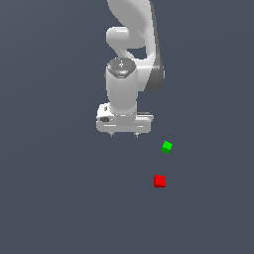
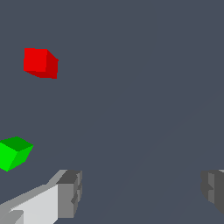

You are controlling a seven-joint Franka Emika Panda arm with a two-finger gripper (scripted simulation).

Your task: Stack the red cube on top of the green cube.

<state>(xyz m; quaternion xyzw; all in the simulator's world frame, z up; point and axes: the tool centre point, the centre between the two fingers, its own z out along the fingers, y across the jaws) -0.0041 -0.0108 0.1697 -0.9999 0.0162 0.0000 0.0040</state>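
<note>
**A:** Your gripper [image 1: 124, 134] hangs above the floor with its fingers [image 2: 70, 192] spread wide and nothing between them. In the wrist view you see one grey pad at each side of the picture and only bare surface in the gap. I'd judge you haven't started the pick; the hand is parked off to one side of both cubes, not over either.

**B:** Where are the cubes, then?

**A:** The red cube [image 1: 159, 181] lies on the dark floor [image 1: 59, 198], out in the open with no edge or corner of that surface in view to place it by. The green cube [image 1: 166, 147] sits near it but clearly apart, and it is the closer of the two to your gripper. In the exterior view both lie toward the right of the hand, green first, red beyond it.

**B:** Anything about how they'll handle?

**A:** Both are tiny, plain, flat-faced blocks with sharp edges and no texture, far smaller than your white, smooth-shelled hand. The floor is a uniform matte slate grey. Flat faces should suit a parallel pinch, and your opening looks ample. The green one stands turned at an angle to the red, so I'd expect you to need care squaring the red over it when stacking; a small top face leaves little margin.
</note>
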